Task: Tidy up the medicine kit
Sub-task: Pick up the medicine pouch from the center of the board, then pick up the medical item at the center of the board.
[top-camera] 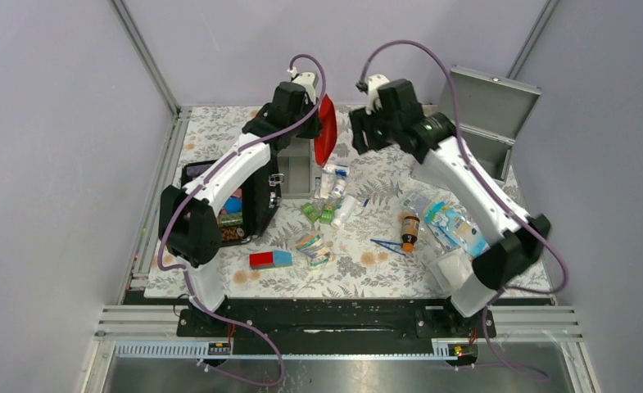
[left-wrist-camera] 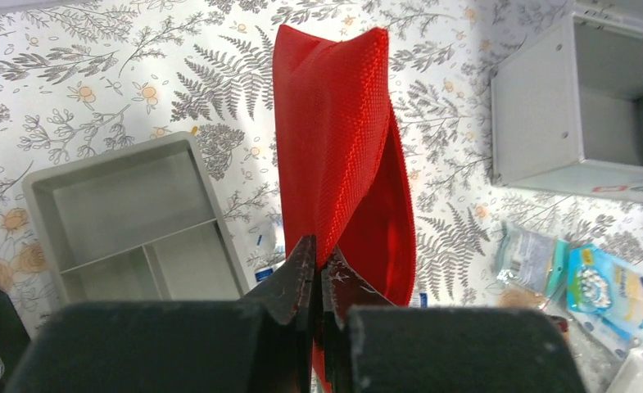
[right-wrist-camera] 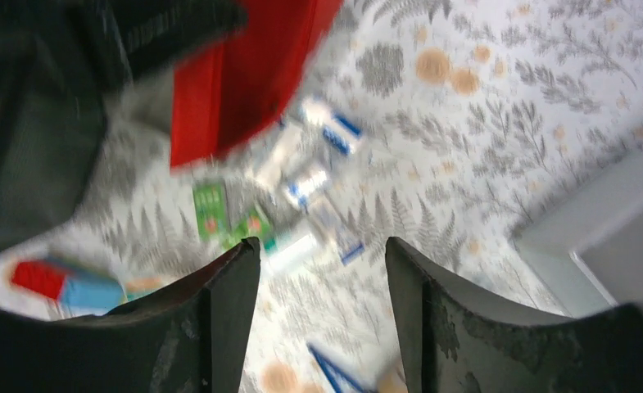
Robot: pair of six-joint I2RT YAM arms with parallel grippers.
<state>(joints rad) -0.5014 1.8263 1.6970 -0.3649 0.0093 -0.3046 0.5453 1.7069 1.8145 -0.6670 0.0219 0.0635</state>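
The left gripper point(left-wrist-camera: 318, 255) is pressed together on the side edge of a red pouch point(left-wrist-camera: 334, 123) and holds it clear of the bench point(top-camera: 367, 278). The pouch hangs just right of the grey tray point(left-wrist-camera: 129, 221). The right gripper point(right-wrist-camera: 322, 262) is spread with nothing between its jaws, a little further right of the tray and close beside the pouch.

The kit point(top-camera: 486, 115) stands well right of the tray and further back, with its lid raised. What shows of its inside looks bare. Packets point(top-camera: 334, 184) lie loose just right of the tray and nearer the arms, and a black case point(top-camera: 252, 209) sits on the tray's left.

The step in hand looks like dealing with the pouch, most likely holding it in place while the right gripper fills it, with most of the sorting left to do.

The next move probably calls for keeping the pouch where it is while the right gripper fetches a loose packet to put in it. The soft fabric is pinched at one edge only, so it may swing or fold as it is filled. The right gripper sits between pouch and kit, and should reach down for the packet.
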